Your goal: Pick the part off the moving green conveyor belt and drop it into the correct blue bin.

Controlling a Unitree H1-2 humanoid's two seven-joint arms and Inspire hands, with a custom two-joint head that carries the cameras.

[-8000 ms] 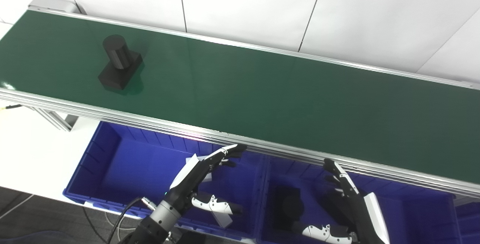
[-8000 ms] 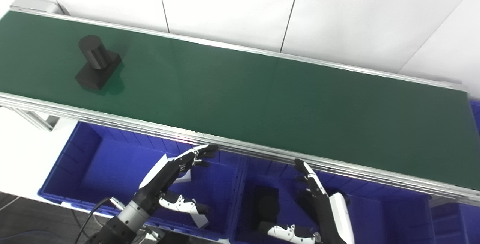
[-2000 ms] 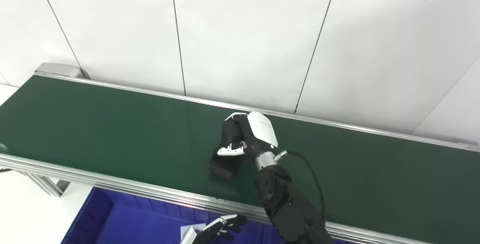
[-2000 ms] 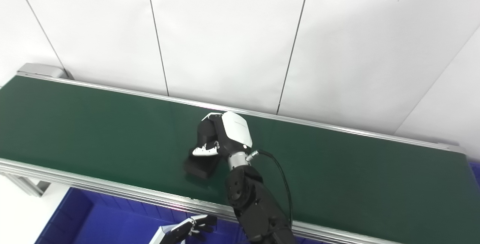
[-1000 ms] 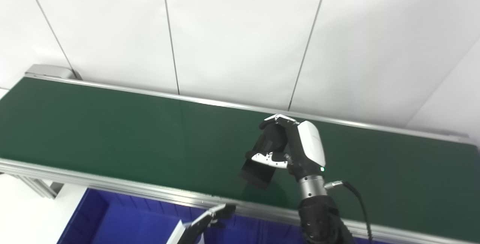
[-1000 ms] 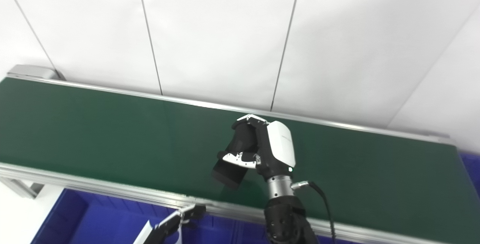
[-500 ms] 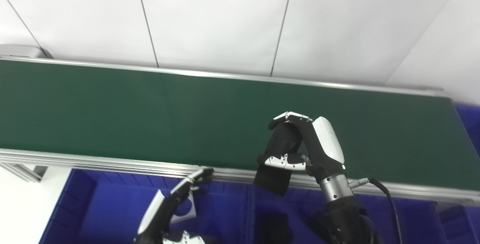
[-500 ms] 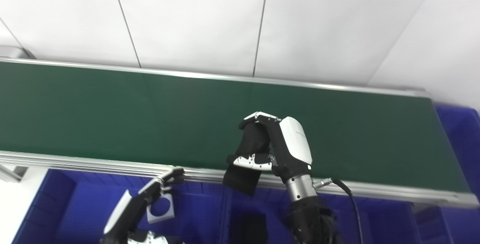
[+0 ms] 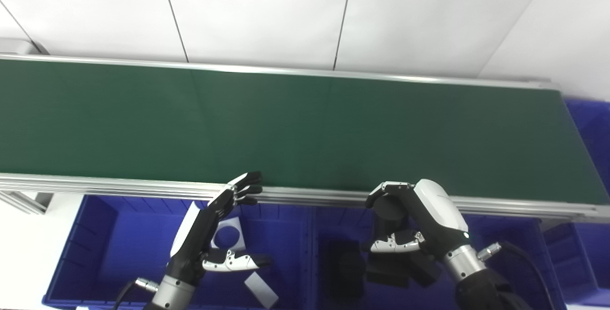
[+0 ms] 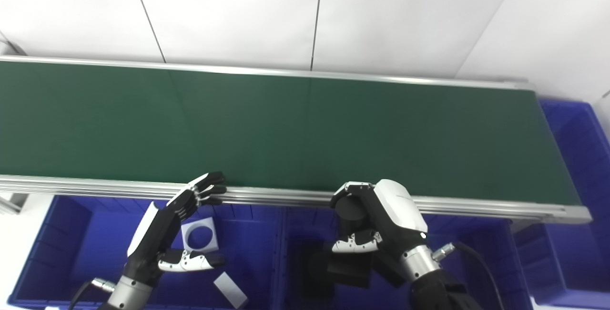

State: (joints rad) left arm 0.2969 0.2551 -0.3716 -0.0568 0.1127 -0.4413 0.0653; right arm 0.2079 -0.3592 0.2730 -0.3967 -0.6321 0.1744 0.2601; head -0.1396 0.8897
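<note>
Now the right hand point(image 10: 376, 233) is wrapped around the black part point(image 10: 350, 243), fingers curled over its round stem and thumb across the front — the hold is firm. Hand and part sit below the near aluminium rail point(image 9: 305, 195) of the green conveyor belt point(image 9: 305, 129), inside the opening of the middle blue bin point(image 9: 321, 253). The bin's dividing wall stands just to the hand's left, with open bin space to its right. The part's long axis runs roughly upright, stem toward the rail, square base pointing down into the bin. Another dark part point(image 9: 344, 262) lies in the same bin, left of the hand. The left hand point(image 10: 164, 236) holds nothing, fingers spread, over the left bin point(image 10: 57, 253), above a white square piece point(image 10: 200, 238) and a white strip point(image 10: 229, 290). The right eye view shows more of a further blue bin point(image 10: 572, 129) beyond the belt's right end.
</note>
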